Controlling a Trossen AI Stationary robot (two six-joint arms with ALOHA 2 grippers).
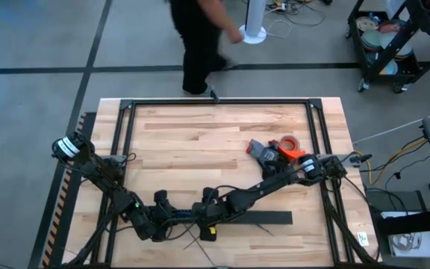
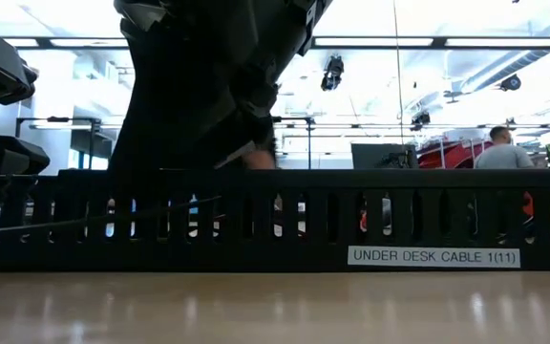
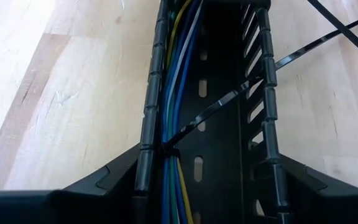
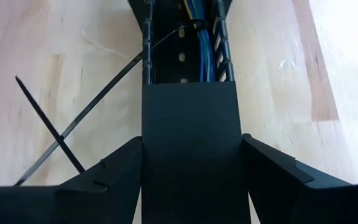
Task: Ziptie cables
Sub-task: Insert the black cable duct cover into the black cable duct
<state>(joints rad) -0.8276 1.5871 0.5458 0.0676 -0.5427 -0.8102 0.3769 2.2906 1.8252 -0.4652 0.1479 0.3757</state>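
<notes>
The cables lie in the black duct at the surface's six o'clock edge, with one ziptie looped round them, its tail uncut. Left gripper and right gripper straddle the duct, jaws spread. Tightening seems done, and a spare ziptie lies beside it.

Even overhead light; low view backlit by ceiling strips, duct silhouetted, near tabletop blurred.
</notes>
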